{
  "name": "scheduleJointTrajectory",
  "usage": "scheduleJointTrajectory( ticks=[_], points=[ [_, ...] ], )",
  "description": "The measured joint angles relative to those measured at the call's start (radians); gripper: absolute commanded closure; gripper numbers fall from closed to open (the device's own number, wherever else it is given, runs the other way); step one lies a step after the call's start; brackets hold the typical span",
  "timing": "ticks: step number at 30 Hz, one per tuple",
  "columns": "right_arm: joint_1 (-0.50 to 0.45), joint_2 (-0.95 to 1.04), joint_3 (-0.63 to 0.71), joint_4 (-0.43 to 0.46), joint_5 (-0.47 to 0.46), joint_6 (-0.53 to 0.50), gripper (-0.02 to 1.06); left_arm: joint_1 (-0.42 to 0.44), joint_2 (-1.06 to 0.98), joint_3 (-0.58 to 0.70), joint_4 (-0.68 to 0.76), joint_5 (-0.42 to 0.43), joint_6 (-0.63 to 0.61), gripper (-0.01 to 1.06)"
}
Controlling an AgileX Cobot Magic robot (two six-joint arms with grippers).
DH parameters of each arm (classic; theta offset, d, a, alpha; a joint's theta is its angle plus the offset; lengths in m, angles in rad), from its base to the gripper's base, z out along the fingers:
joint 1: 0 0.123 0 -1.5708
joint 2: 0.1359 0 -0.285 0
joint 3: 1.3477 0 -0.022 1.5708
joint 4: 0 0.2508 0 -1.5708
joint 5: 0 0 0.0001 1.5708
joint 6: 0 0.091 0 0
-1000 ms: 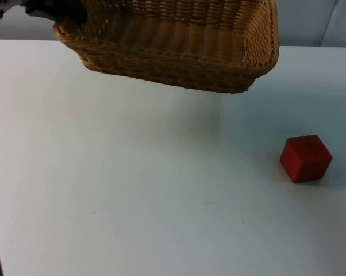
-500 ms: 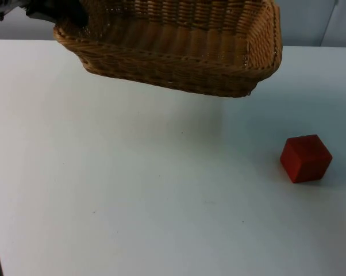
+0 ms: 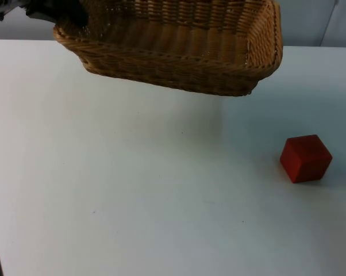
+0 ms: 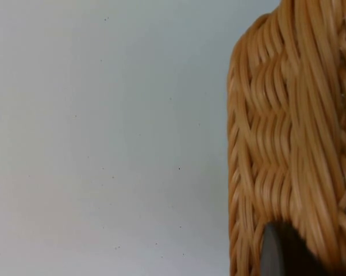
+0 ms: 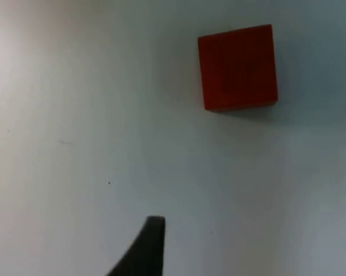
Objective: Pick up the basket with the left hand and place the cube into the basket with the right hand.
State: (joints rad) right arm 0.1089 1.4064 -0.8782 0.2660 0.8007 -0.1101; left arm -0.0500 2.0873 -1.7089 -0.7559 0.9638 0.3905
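A white table [image 3: 133, 201] meets a grey wall [image 3: 311, 20].

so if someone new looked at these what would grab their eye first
Probably the wicker basket, hanging above the far side of the white table with the left gripper at its rim. Next comes the red cube, sitting alone on the table nearer the right side, apart from the basket.

A red cube [image 5: 237, 67] rests on the white table [image 5: 75, 115], beyond a black fingertip [image 5: 145, 248].
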Motion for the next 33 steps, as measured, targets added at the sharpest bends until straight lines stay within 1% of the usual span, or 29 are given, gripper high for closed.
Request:
scheduleJointTrajectory(
  ticks=[7,11,12,16,17,19,21,22,27,28,31,33],
  points=[
    [0.0,0.058,0.0,0.016,-0.034,-0.009,-0.01,0.0,0.0,0.0,0.0,0.0,0.0,1.05],
    [0.0,0.192,0.0,0.022,-0.081,-0.057,-0.01,0.0,0.0,0.0,0.0,0.0,0.0,1.05],
    [0.0,0.192,0.0,0.022,-0.081,-0.057,-0.01,0.0,0.0,0.0,0.0,0.0,0.0,1.05],
    [0.0,0.303,0.0,0.06,-0.168,-0.124,-0.01,0.0,0.0,0.0,0.0,0.0,0.0,1.05],
    [0.0,0.303,0.0,0.06,-0.168,-0.124,-0.01,0.0,0.0,0.0,0.0,0.0,0.0,1.05],
    [0.0,0.338,-0.011,0.115,-0.222,-0.184,-0.01,0.0,0.0,0.0,0.0,-0.002,0.0,1.05],
    [0.0,0.35,-0.035,0.151,-0.246,-0.227,-0.01,0.0,0.0,0.0,0.0,-0.004,0.0,1.05],
    [0.0,0.35,-0.035,0.151,-0.246,-0.227,-0.01,0.0,0.0,0.0,0.0,-0.004,0.0,1.05],
    [0.0,0.352,-0.116,0.232,-0.264,-0.313,-0.01,0.0,0.0,0.0,0.0,-0.008,0.0,1.05],
    [0.0,0.352,-0.116,0.232,-0.264,-0.313,-0.01,0.0,0.0,0.0,0.0,-0.008,0.0,1.05],
    [0.0,0.36,-0.141,0.292,-0.266,-0.372,-0.01,0.0,0.0,0.0,0.0,-0.012,0.0,1.05],
    [0.0,0.367,-0.145,0.307,-0.264,-0.386,-0.01,0.0,0.0,0.0,0.0,-0.012,0.0,1.05]
  ],
)
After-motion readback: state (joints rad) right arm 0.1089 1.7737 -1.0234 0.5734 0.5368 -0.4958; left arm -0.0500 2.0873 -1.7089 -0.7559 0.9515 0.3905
